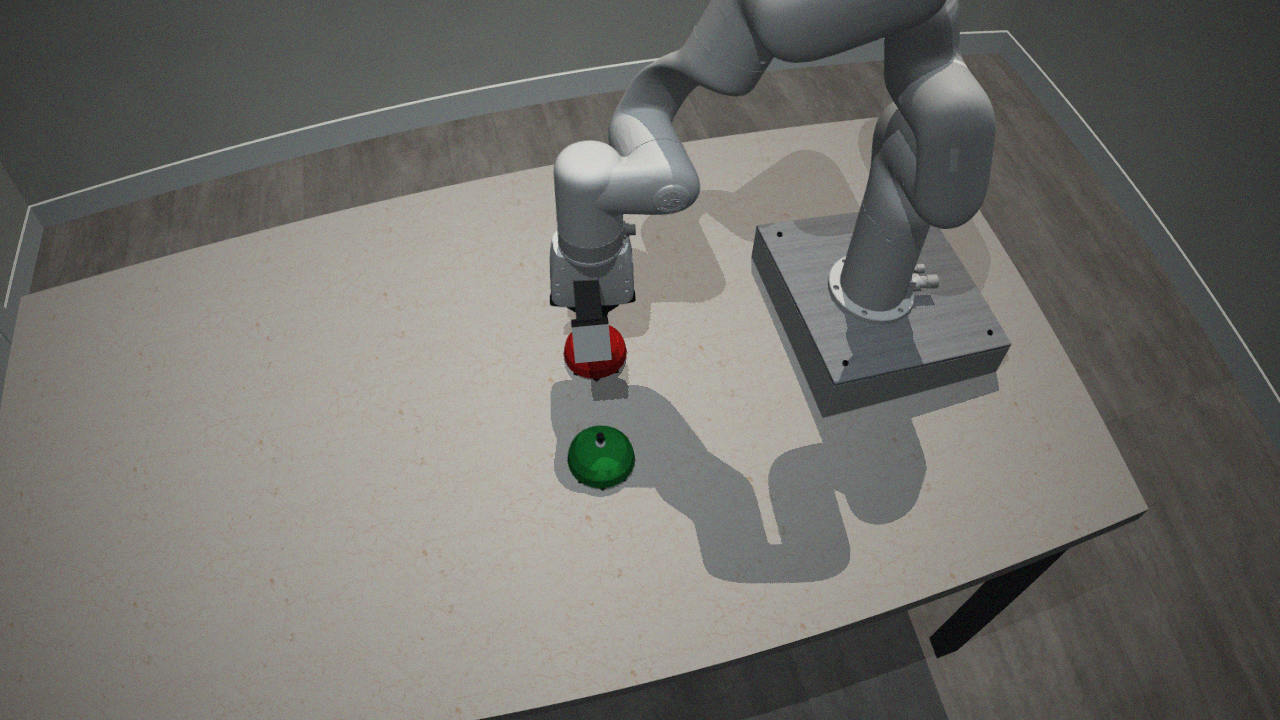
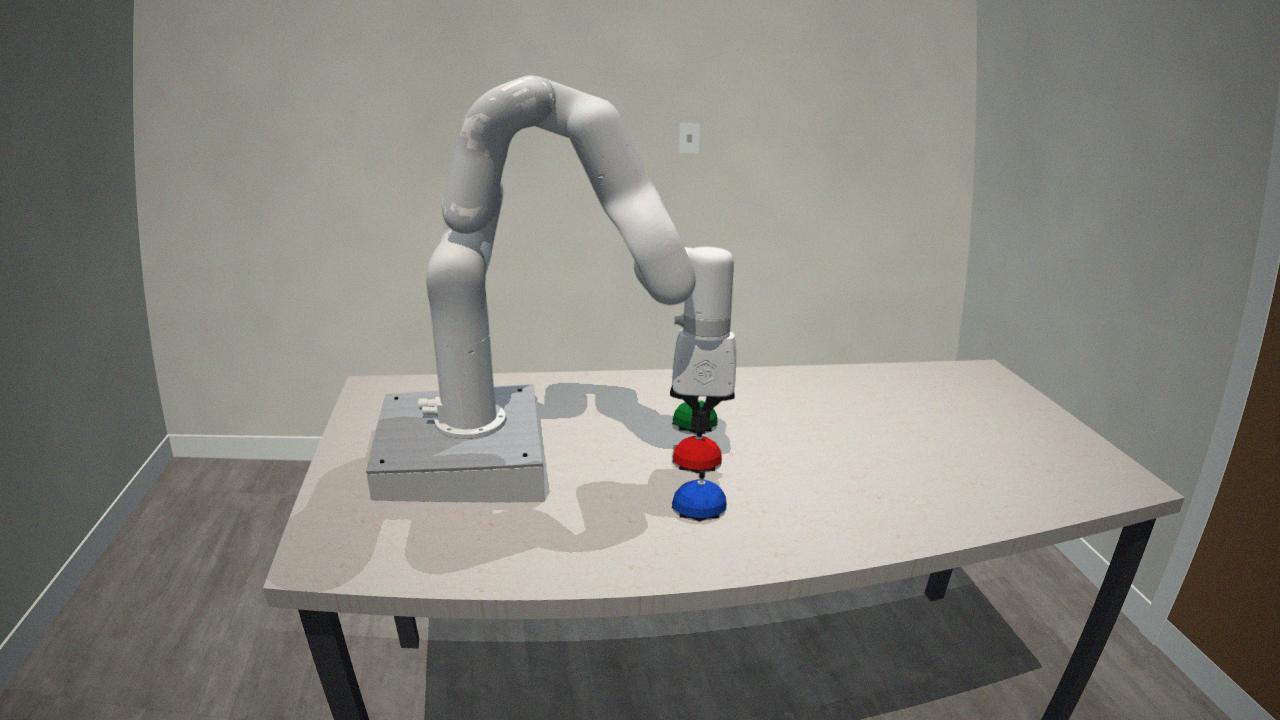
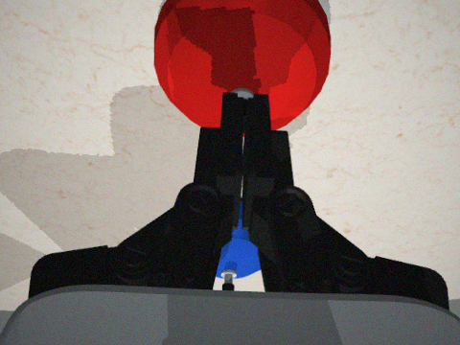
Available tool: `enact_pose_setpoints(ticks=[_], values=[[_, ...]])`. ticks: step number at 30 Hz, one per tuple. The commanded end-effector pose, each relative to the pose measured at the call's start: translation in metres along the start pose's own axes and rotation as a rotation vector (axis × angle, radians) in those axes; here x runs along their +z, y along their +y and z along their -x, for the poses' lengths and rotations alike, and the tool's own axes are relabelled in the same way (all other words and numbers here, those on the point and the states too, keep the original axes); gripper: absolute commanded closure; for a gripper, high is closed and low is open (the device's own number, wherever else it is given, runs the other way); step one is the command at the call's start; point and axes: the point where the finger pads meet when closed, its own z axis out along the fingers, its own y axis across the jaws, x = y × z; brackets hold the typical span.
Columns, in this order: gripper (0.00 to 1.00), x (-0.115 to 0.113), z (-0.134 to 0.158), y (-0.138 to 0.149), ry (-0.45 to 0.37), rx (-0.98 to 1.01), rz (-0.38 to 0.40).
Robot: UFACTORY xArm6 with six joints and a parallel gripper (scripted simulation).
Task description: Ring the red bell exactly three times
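The red bell (image 1: 596, 362) sits mid-table, between the green bell (image 1: 600, 457) and the blue bell (image 2: 699, 499). It also shows in the exterior view (image 2: 697, 454) and the wrist view (image 3: 243, 41). My gripper (image 3: 242, 124) is shut with nothing between the fingers and points straight down over the red bell. Its tips are right at the small silver button on the bell's top; I cannot tell how far the button is down. In the top view the gripper (image 1: 589, 344) covers the bell's middle. In the exterior view the fingers (image 2: 701, 424) meet the bell's top.
The three bells stand in one line, close together. The blue bell shows through the finger gap in the wrist view (image 3: 238, 256). The arm's grey base block (image 1: 877, 308) stands on the table to the right of the bells.
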Motion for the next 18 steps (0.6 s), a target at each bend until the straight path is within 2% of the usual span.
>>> enact_pose_setpoints(ticks=[1,18], values=[[1.00,-0.0002,-0.0001,0.0006,0.000,0.000,0.001],[1.00,-0.0029,-0.0001,0.0005,0.000,0.000,0.001]])
